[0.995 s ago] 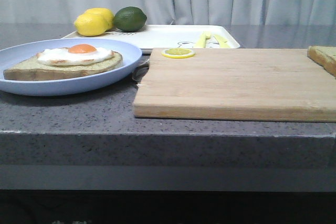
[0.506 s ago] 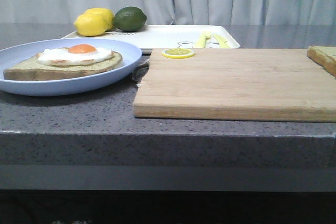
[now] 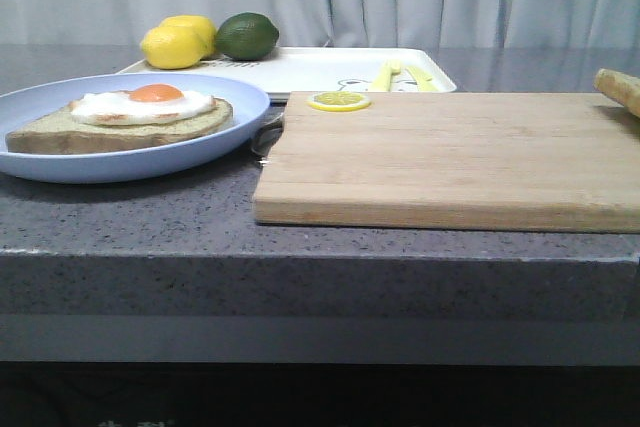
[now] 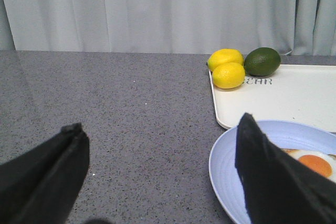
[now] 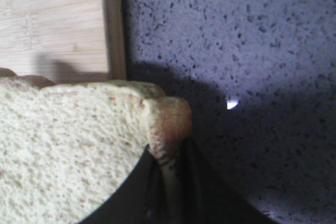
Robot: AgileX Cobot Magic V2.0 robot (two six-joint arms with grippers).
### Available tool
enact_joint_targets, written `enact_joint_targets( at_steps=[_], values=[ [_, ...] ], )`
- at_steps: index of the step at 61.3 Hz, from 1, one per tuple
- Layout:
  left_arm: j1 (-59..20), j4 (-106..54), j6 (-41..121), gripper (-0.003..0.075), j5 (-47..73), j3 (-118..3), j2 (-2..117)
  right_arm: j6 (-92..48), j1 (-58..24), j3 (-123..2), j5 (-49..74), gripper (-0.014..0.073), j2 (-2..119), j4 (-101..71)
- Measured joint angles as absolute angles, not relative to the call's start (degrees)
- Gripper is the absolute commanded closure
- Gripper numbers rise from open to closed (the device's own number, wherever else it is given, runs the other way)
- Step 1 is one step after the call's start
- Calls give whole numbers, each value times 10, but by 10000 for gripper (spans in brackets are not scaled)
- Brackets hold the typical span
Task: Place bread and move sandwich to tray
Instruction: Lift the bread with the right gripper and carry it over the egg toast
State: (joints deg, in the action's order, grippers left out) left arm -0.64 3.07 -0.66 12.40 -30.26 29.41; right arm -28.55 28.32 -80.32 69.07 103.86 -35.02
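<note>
The bread, a thick pale speckled slice with a brown crust, shows tilted at the far right edge of the front view, its near end raised; in the right wrist view its corner is pinched at the crust. The sandwich is one tan slice topped with a white fried egg and orange yolk, lying flat on a round light-blue plate at the left. The flat white tray lies behind it
</note>
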Motion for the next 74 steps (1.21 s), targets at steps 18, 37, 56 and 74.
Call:
enact_joint_targets(
  at_steps=[18, 37, 56, 74],
  values=[
    [-6, 31, -7, 154, 124, -303, 294, -220, 283, -841, 699, 671, 979, -367],
    [-6, 31, -7, 154, 124, -303, 294, -189, 246, -845, 701, 671, 908, -521],
    [-6, 31, -7, 155, 124, -303, 294, -189, 33, -845, 695, 671, 906, -626],
    [-6, 31, -7, 154, 124, -303, 294, -191, -177, -845, 556, 671, 987, -757]
  ],
)
